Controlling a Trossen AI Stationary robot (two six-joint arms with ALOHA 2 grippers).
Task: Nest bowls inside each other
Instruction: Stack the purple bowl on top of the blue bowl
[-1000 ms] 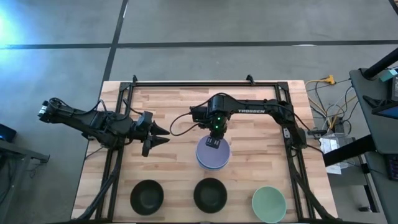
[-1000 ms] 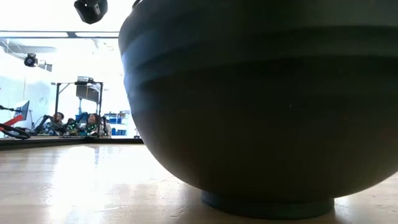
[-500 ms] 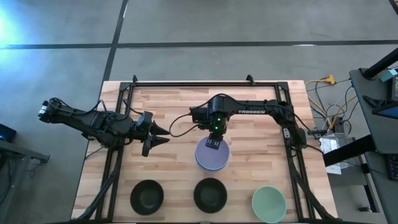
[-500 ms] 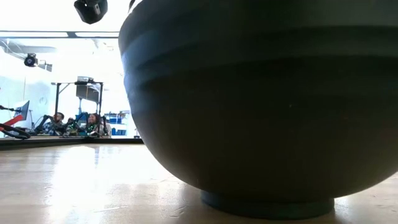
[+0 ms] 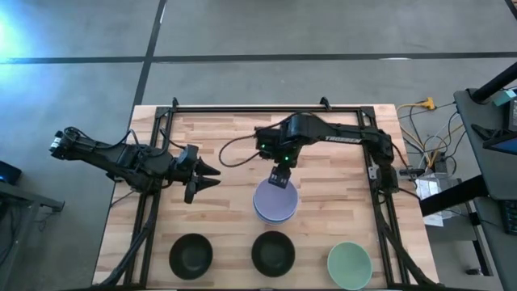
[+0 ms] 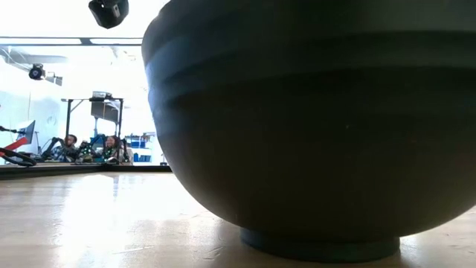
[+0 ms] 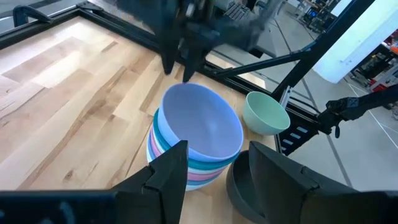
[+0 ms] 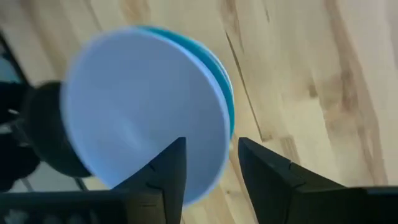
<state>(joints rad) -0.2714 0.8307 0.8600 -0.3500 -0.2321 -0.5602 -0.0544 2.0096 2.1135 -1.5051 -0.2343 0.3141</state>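
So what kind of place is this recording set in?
Probably a robotics lab or workshop, not a home. A butcher-block table in a black frame stands on a bare concrete floor, loose cables run beside it, and the low view shows an open hall with people and equipment stands.

Your table (image 5: 218, 137) is pale wood planks inside a black frame (image 5: 266, 107), standing on a grey concrete floor (image 5: 242, 40) crossed by dark seams. Beside the table's right edge you see a tangle of cables (image 5: 428, 153) and a dark desk (image 5: 489, 137). Look level across the table and the room behind is bright, with a stand (image 6: 100, 112) and two people (image 6: 89, 147) seated far off. A dark camera (image 6: 108, 11) hangs above the table.
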